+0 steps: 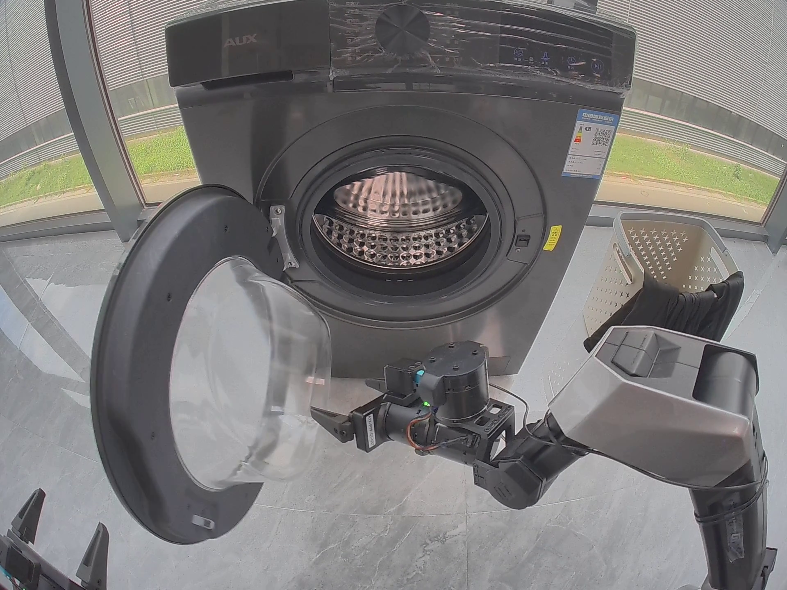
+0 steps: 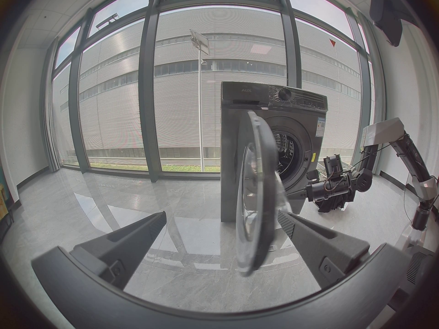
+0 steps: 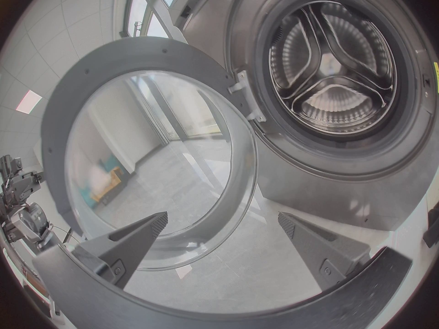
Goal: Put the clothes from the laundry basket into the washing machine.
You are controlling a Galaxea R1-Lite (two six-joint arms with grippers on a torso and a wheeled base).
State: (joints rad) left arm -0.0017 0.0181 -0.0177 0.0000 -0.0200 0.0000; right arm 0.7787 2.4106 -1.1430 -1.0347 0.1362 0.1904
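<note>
The door hung wide at left, freeing the washing machine mouth. The right gripper and left gripper gaped empty; clothes draped the basket at right, awaiting pickup.

Grey marble floor — washing machine, laundry basket beside it
</note>
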